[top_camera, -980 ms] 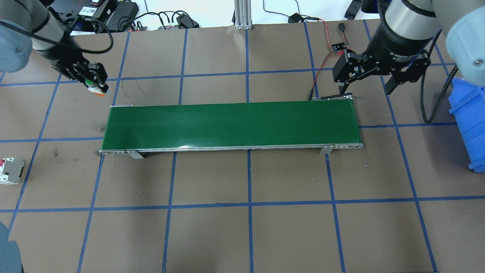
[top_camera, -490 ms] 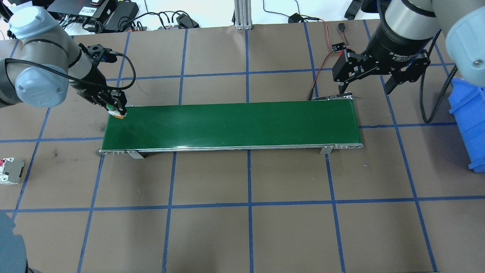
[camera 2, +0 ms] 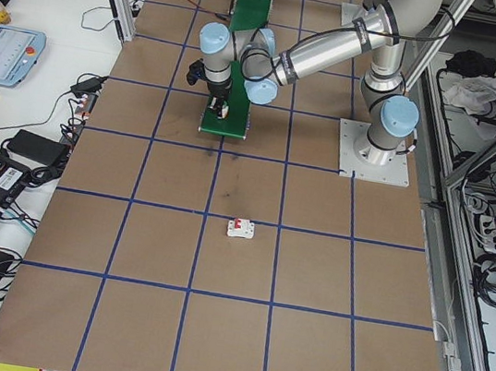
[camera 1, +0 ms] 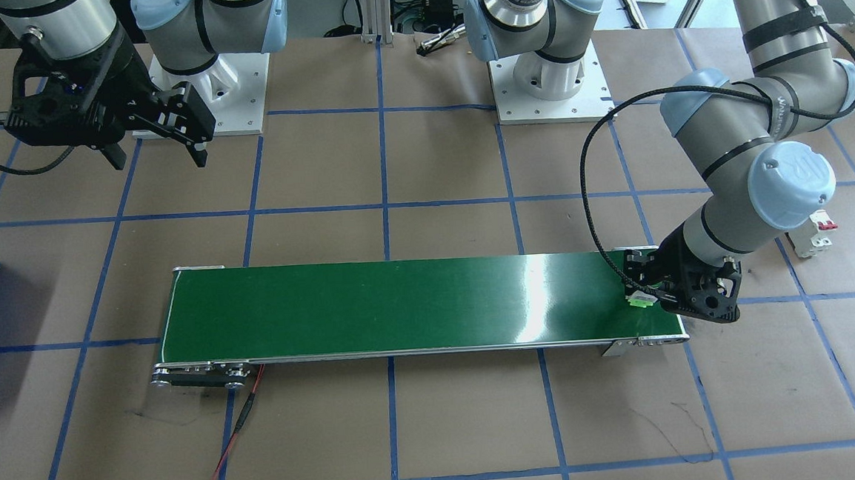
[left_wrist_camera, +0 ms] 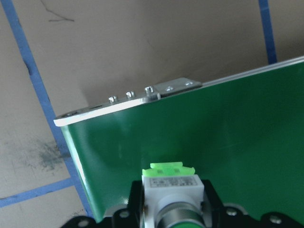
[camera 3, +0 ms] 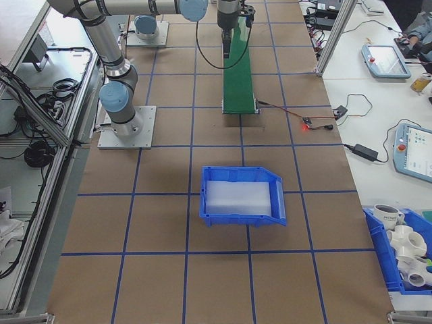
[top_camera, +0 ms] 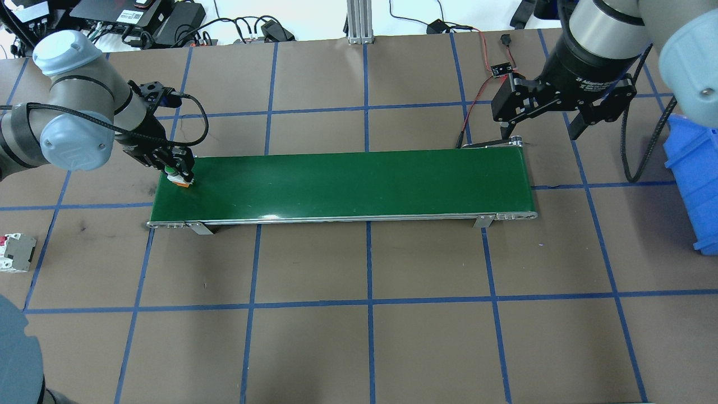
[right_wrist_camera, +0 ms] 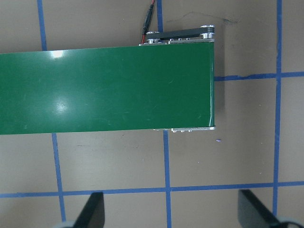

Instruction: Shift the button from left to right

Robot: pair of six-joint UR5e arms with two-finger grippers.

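The button (top_camera: 178, 179), with a green cap and a white and light green body, is held in my left gripper (top_camera: 179, 171), which is shut on it at the left end of the green conveyor belt (top_camera: 348, 182). The left wrist view shows the button (left_wrist_camera: 173, 186) between the jaws, low over the belt (left_wrist_camera: 237, 133); I cannot tell whether it touches. From the front the button (camera 1: 640, 299) sits at the belt's right end. My right gripper (top_camera: 541, 134) hangs open and empty behind the belt's right end; the belt's end (right_wrist_camera: 142, 85) lies below it.
A blue bin (top_camera: 695, 179) stands at the table's right edge. A white circuit breaker with red levers (top_camera: 15, 253) lies near the left edge. A red wire and a small board (top_camera: 501, 69) lie behind the belt's right end.
My left arm has carried the button from the table behind the belt's left corner onto the belt's left end and come lower. The right arm has not moved.
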